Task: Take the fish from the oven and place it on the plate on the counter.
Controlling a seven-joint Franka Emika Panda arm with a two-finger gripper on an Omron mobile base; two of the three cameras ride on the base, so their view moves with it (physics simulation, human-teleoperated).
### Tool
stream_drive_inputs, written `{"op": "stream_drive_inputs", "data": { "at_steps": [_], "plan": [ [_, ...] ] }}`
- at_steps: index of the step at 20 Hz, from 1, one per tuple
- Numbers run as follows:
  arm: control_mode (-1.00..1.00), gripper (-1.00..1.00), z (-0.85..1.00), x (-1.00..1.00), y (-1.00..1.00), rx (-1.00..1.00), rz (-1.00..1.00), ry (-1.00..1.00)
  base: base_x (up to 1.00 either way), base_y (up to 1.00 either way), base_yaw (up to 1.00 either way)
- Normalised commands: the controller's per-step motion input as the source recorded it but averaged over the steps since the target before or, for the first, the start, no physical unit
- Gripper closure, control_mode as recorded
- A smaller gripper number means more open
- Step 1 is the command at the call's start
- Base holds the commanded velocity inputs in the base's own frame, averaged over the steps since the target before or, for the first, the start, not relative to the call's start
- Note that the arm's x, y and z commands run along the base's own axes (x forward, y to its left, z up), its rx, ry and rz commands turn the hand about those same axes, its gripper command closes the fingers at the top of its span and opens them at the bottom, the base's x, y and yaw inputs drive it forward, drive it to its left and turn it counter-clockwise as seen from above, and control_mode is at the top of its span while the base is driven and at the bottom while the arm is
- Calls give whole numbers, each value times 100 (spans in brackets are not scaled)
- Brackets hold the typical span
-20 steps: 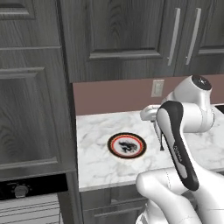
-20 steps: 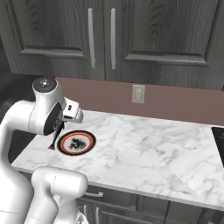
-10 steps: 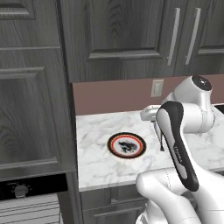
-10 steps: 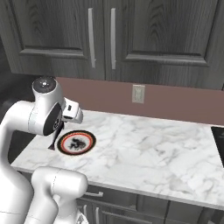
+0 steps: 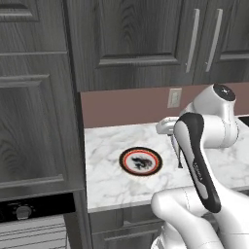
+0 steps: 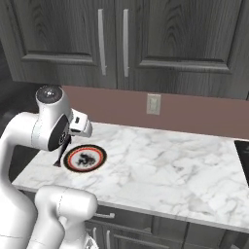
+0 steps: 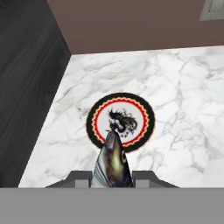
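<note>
Nothing is shifting since a second ago — gripper [image 7: 112, 181] is still gripping the fish [image 7: 112, 164] above the plate [image 7: 120, 121], long axis vertical, tail pointing down; bare counter [image 6: 170, 160] lying open to the plate's right.

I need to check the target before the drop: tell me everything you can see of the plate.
The plate is small and round, with a dark outer edge, a red ring with a scalloped outer border and a white centre bearing a dark, inky motif. It looks glazed and lies flat on the marble counter, near the counter's left end beside the tall dark cabinet. Nothing lies on it. The fish, held in the gripper, hangs above it, tail towards its near rim.
</note>
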Motion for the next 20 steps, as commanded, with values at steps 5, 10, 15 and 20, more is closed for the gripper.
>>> {"op": "stream_drive_inputs", "data": {
  "at_steps": [5, 10, 15, 20],
  "plan": [
    [-100, 100, -9, 0, 1, -1, 0, 0, 0, 0, 0],
    [-100, 100, -47, 0, 9, -3, 0, 0, 0, 0, 0],
    [-100, 100, -49, 0, 2, -4, 0, 0, 0, 0, 0],
    [-100, 100, -45, 7, 0, -4, 0, 5, 0, 0, 0]
  ]
}}
